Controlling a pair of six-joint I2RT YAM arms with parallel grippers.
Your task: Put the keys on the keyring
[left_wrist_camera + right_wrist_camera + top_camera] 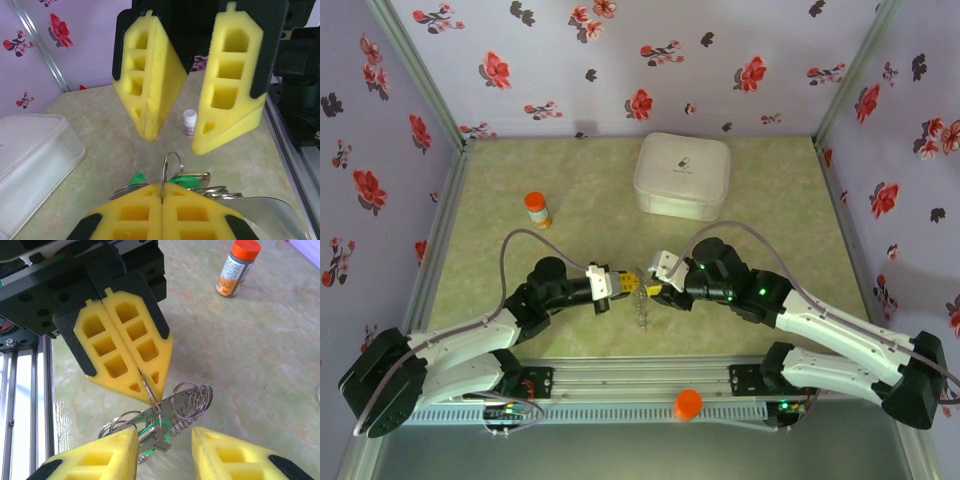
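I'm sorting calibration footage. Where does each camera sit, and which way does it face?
Top external: above and behind the bases, looking down at the table; both arms show, left gripper and right gripper nearly meeting mid-table.
Left wrist: on the left arm, looking past its own shut fingers, which pinch the keyring, at the open right gripper.
Right wrist: on the right arm, looking past its own open fingers at the shut left gripper and green keys.
Shared: both wrist views show the keyring.

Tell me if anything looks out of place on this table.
A small round orange object, perhaps a cap, sits on the slotted metal rail at the near edge, off the green tabletop. The small orange-capped bottle stands upright with its cap on. Nothing looks spilled.
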